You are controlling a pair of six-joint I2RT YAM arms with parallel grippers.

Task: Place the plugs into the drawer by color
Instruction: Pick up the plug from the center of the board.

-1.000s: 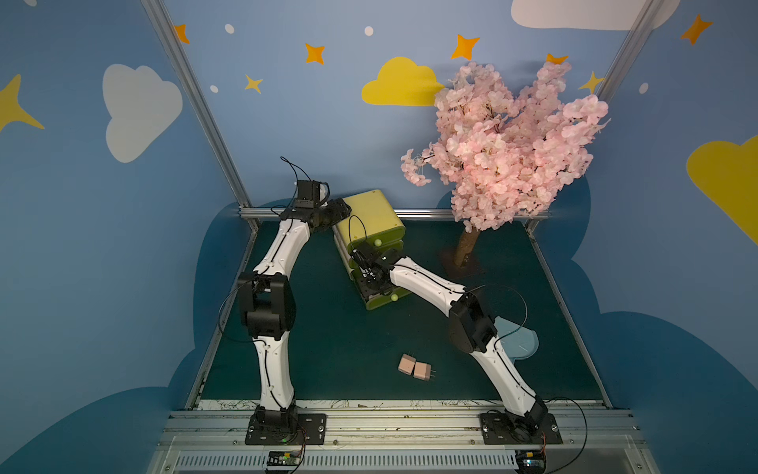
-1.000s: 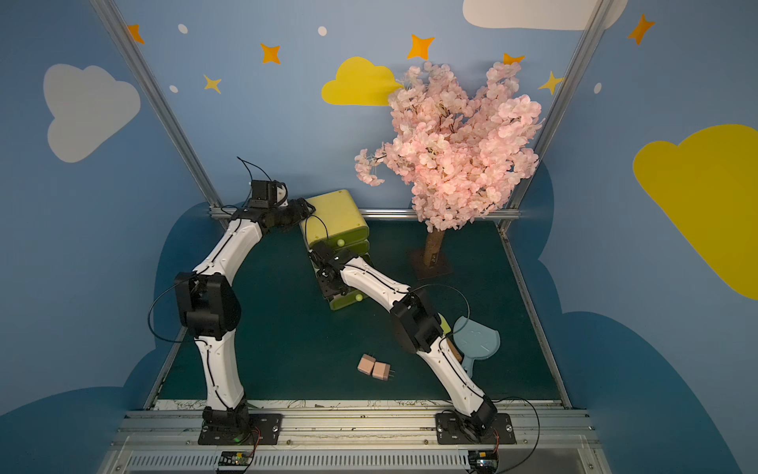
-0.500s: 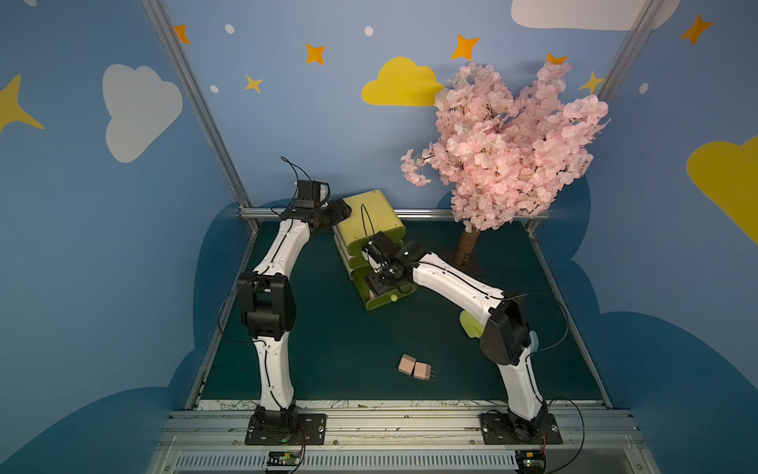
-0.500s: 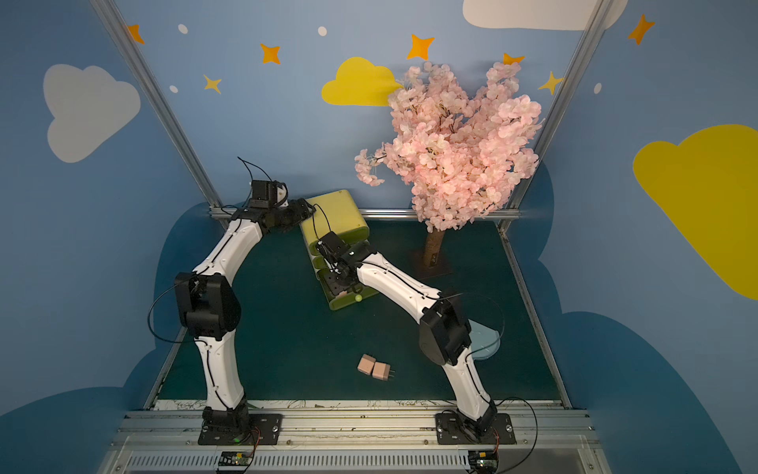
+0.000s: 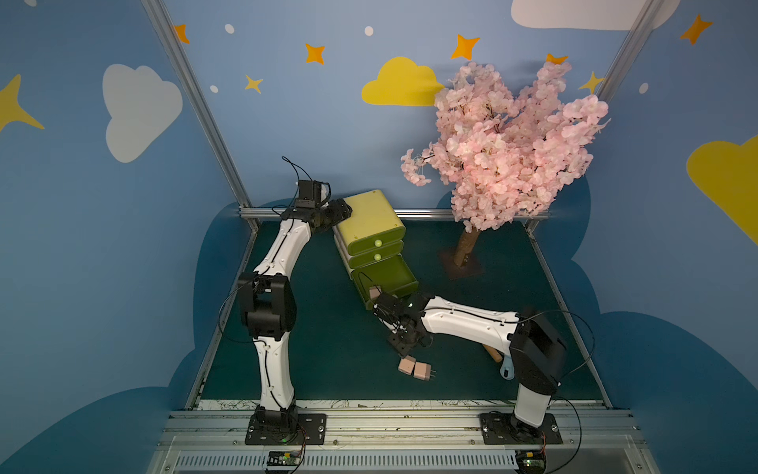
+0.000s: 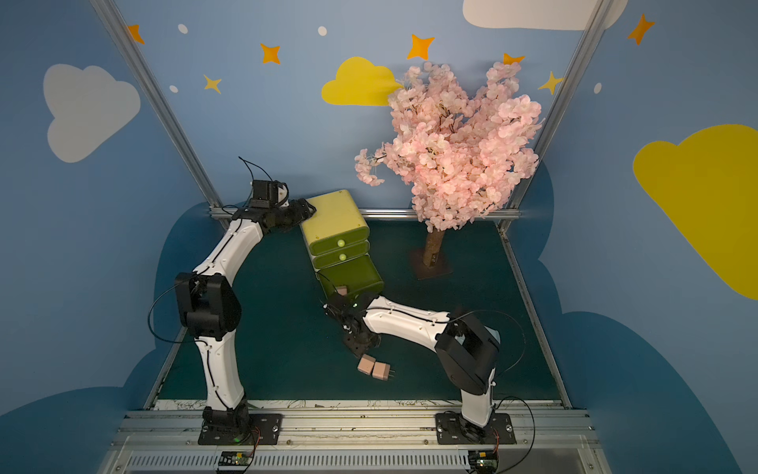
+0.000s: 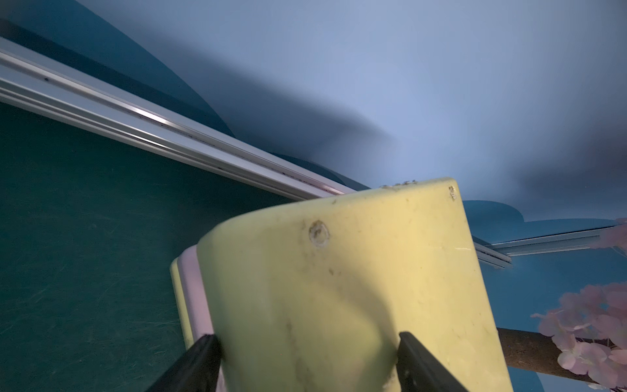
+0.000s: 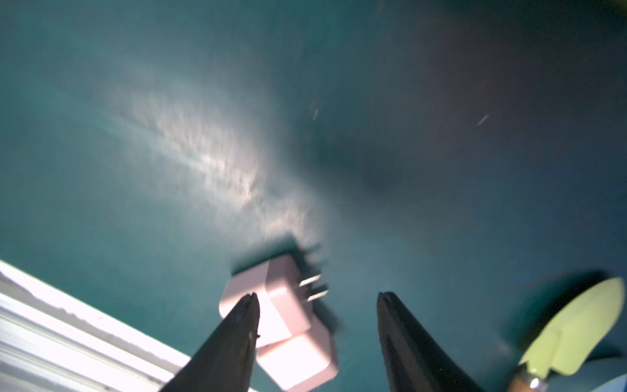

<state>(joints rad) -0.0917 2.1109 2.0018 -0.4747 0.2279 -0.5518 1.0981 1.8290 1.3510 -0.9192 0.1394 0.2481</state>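
Two pink plugs (image 5: 413,367) lie touching each other on the counter (image 5: 328,340), near the middle of its front edge. The right claw (image 8: 318,294) hangs just above them, empty, jaws partly spread, likely lining up to take one. The left claw (image 7: 307,336) is clamped on the rear top corner of the drawer unit (image 5: 371,221) by the counter's back edge, probably to steady it. Its bottom drawer (image 5: 389,273) stands pulled out, with a third pink plug (image 5: 373,293) inside.
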